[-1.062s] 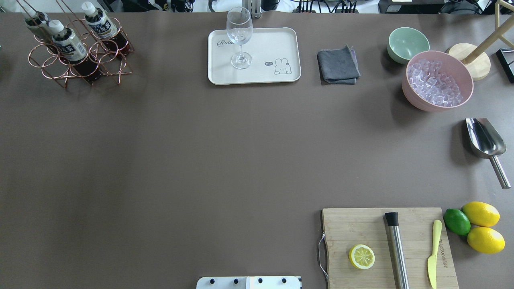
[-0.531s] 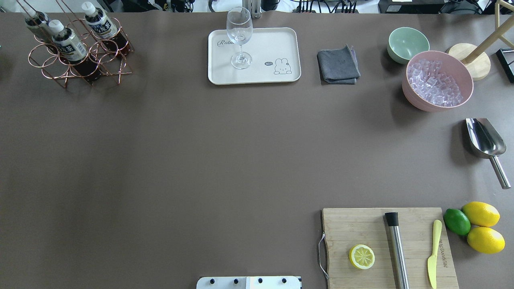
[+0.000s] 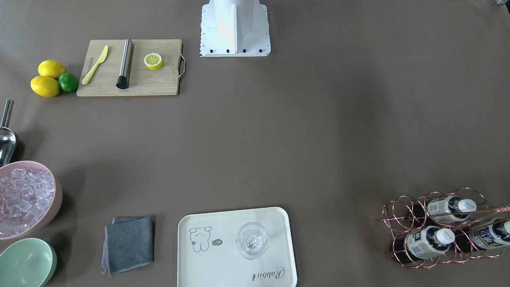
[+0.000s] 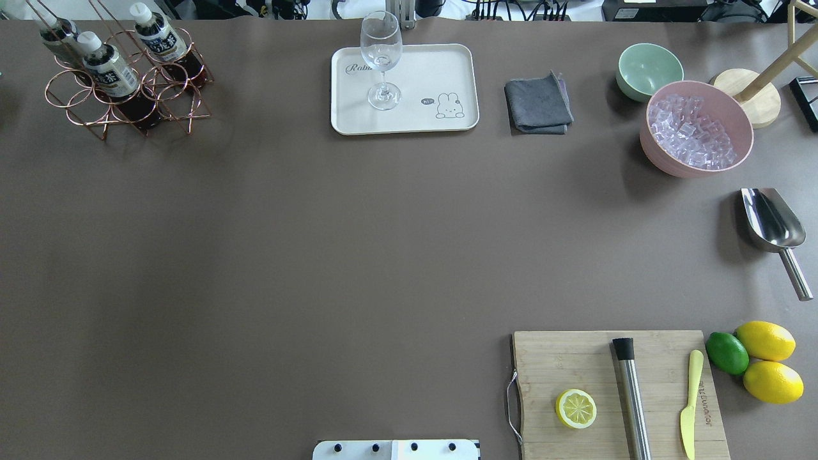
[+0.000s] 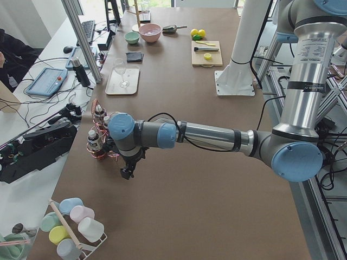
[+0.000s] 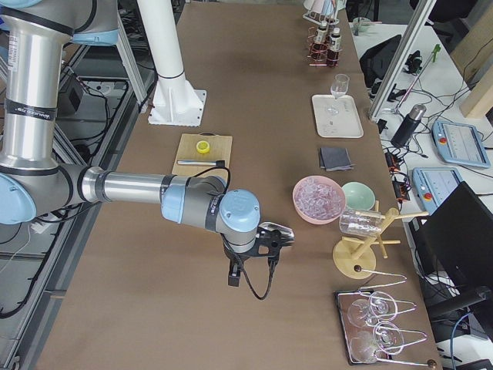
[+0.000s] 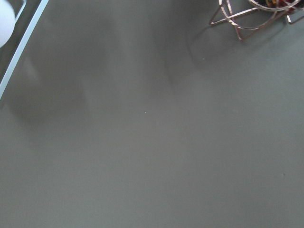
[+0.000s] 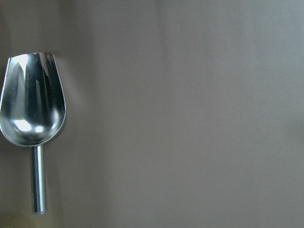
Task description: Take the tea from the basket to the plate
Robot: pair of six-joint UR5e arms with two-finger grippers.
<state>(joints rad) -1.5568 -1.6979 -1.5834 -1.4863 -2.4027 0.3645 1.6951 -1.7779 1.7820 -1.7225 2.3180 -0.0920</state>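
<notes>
The plate (image 3: 227,223) carries "Rabbit" in grey script (the wine glass (image 4: 381,48) hides its last letters from overhead) and a tiny "hi" bubble beside its drawing (image 3: 200,239). The tea (image 4: 110,70) labels' characters and the cutting board (image 4: 575,361) stamp are illegible.

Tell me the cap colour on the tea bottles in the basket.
White caps on all three tea bottles; clearest in the front-facing view.

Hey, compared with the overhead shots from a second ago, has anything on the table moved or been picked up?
Nothing visibly changed. The three tea bottles are in the basket as before, and the wine glass stands on the plate in the same spot.
</notes>
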